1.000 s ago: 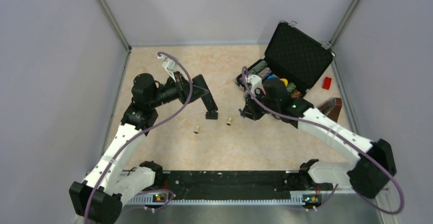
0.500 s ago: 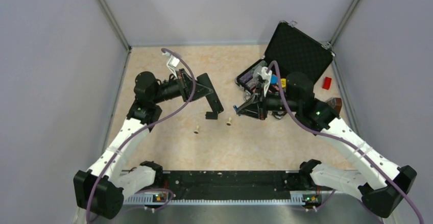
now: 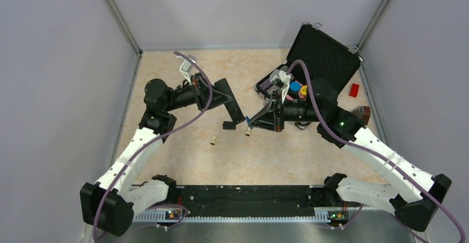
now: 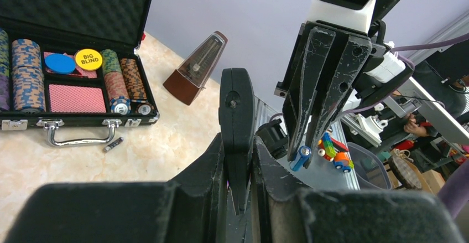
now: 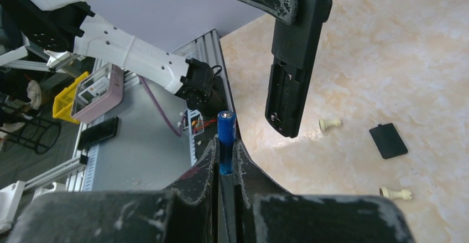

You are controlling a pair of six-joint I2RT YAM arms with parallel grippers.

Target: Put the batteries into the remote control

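The left hand (image 3: 220, 96) was clamped on the remote control (image 3: 234, 112), holding it tilted above the tabletop (image 3: 276, 154), while the right hand (image 5: 225, 148), pinched tight on one blue battery (image 5: 225, 124), hung just beside the remote's lower end, with the back cover (image 5: 388, 140) lying flat on the tabletop below.

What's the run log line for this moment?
left pincer: shut on remote control | right pincer: shut on battery | back cover: off, on table | battery: not yet inserted

Left tool (image 4: 239, 165) clamps the remote control (image 4: 236, 102); right tool (image 4: 302, 143) pinches a battery (image 4: 301, 158).
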